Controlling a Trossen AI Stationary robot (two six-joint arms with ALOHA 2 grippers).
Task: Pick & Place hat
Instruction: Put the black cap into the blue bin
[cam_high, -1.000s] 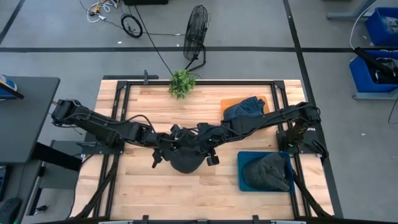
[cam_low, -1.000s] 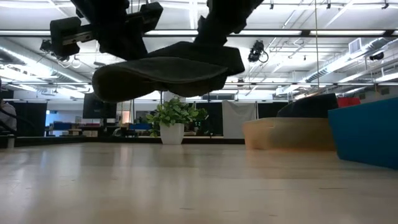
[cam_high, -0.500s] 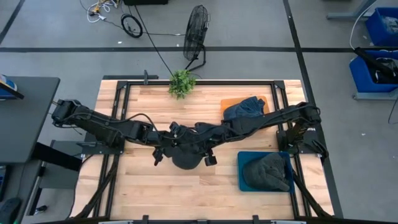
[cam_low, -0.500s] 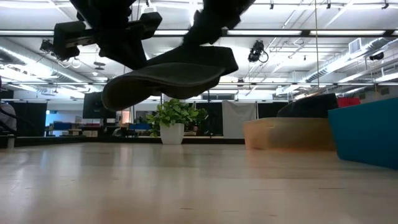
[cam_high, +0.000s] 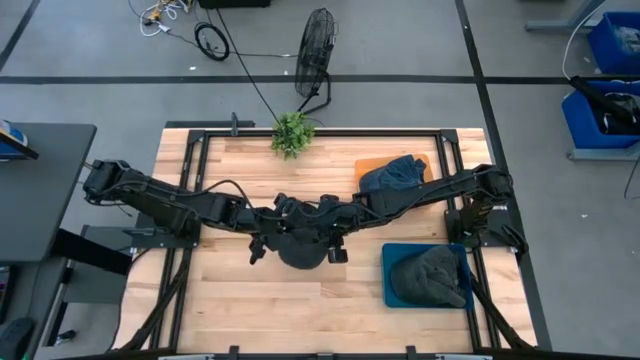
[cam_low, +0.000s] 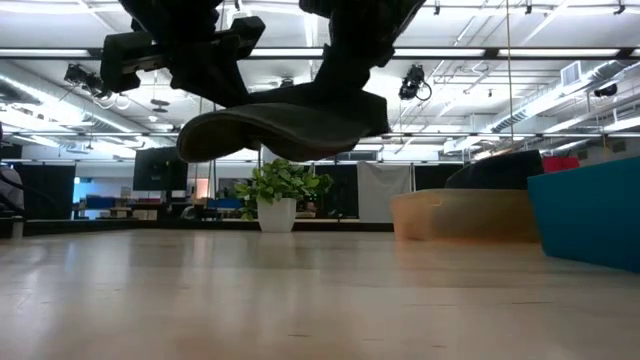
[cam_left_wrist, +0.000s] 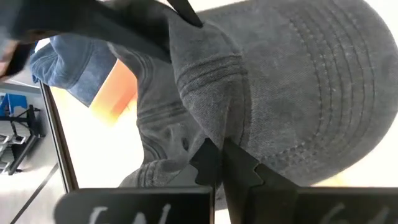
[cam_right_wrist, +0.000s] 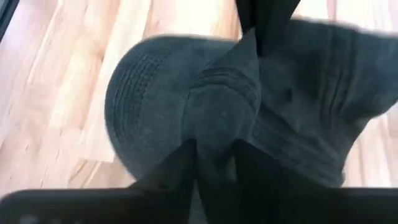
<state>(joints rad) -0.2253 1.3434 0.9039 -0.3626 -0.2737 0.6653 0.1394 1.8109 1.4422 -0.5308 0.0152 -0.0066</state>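
A dark grey fabric cap with a stitched brim (cam_high: 301, 247) hangs in the air over the middle of the pale wooden plank worktop (cam_high: 230, 300), clear of the boards in the low view, its brim (cam_low: 215, 135) drooping to one side. Both arms meet at it. The left claw (cam_high: 272, 236) comes in from the side away from the blue tray and is clenched on a fold of the cap's crown — the left wrist view shows its 2 dark fingers (cam_left_wrist: 211, 163) pinched together on a ridge of cloth. The right claw (cam_high: 330, 235) reaches in from the blue tray's side and is still closing on the cap, its fingers (cam_right_wrist: 180, 163) astride a raised pleat of fabric.

The blue rectangular tray (cam_high: 390, 290) lies near the cap, toward the worktop's right front corner, and holds a second grey cap (cam_high: 430, 276). Behind that tray, an orange flat tray (cam_high: 368, 164) carries a crumpled blue cloth hat (cam_high: 392, 174), partly crossed by the right arm. A small green potted plant in a white pot (cam_high: 292, 132) stands at the worktop's far edge, behind the held cap
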